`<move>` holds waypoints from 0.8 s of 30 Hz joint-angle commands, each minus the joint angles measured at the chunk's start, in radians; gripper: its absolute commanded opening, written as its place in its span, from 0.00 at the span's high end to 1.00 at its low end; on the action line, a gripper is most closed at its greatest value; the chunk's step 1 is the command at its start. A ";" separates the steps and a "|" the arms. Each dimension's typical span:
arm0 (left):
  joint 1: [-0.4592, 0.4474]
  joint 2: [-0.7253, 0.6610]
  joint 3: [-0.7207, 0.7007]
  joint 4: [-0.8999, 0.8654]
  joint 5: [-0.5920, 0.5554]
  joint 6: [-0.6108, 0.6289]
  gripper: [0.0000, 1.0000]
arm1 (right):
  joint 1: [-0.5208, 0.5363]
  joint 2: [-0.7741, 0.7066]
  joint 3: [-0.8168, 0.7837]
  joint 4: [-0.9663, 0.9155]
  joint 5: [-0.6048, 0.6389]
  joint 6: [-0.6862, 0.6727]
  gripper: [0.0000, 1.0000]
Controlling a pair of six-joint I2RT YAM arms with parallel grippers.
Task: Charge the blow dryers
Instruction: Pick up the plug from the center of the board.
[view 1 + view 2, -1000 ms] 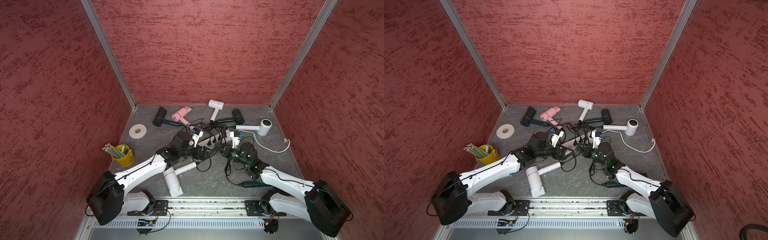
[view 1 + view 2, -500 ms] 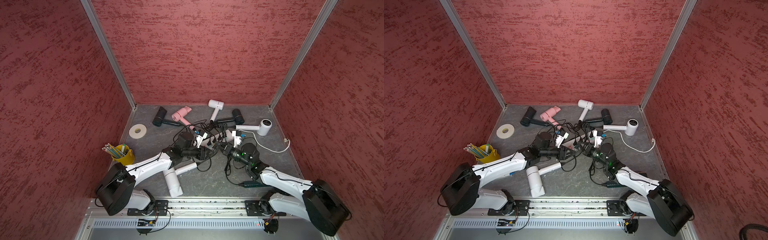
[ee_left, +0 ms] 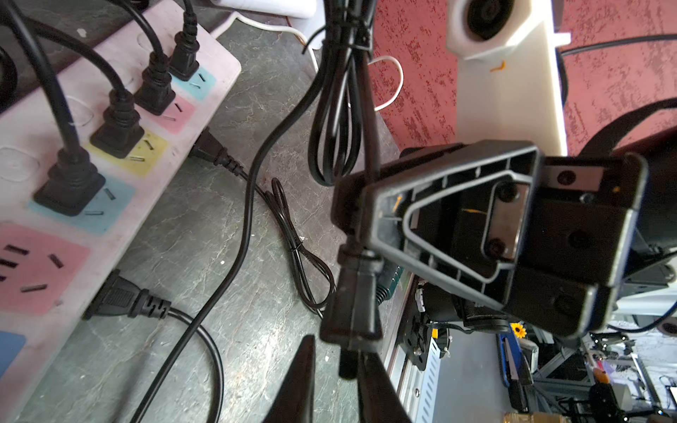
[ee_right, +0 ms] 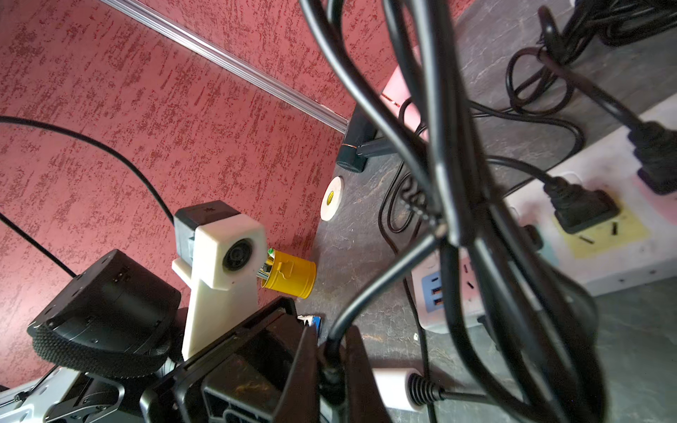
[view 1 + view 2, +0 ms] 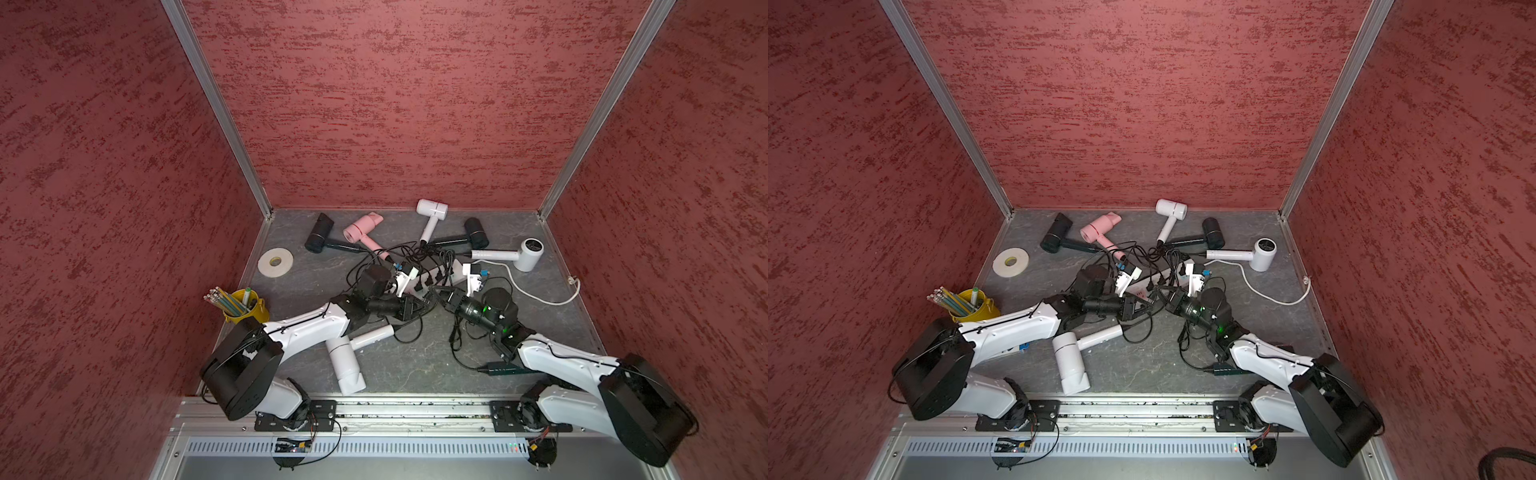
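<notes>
Right tool (image 4: 330, 349) clamped on black cord (image 4: 366, 293) above its plug (image 3: 351, 311); left tool (image 3: 337, 373) narrow around plug tip, grip unclear; blow dryers (image 5: 361, 226) lie on worktop (image 5: 415, 365) around power strip (image 3: 22, 164)

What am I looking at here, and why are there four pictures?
Two white robot arms work over a grey table. Two pictures look down from above; the other two come from a camera on each arm's wrist. On the table lie several blow dryers, a white power strip with black plugs in it, a tape roll and a yellow pencil cup. The right gripper pinches a black cord; its plug hangs at the left gripper, and I cannot tell whether that one grips it.
</notes>
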 commanded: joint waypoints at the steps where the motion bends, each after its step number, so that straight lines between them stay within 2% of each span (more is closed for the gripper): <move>1: -0.001 0.004 0.008 0.027 0.002 0.014 0.81 | -0.005 0.007 -0.003 0.076 -0.034 0.010 1.00; 5: -0.001 0.009 0.012 0.027 0.003 0.015 0.76 | -0.005 0.014 -0.007 0.092 -0.044 0.018 1.00; 9: 0.000 0.011 0.013 0.030 0.007 0.018 0.75 | -0.005 0.015 -0.010 0.096 -0.050 0.021 1.00; 16: -0.001 0.001 0.011 0.024 0.010 0.047 0.89 | -0.005 0.015 -0.010 0.091 -0.057 0.020 1.00; 20: -0.003 -0.007 0.034 -0.039 -0.024 0.105 0.91 | -0.005 0.018 -0.010 0.077 -0.066 0.009 0.92; 24: -0.007 -0.012 0.068 -0.127 -0.093 0.183 0.92 | -0.006 0.003 0.019 -0.014 -0.075 -0.032 0.76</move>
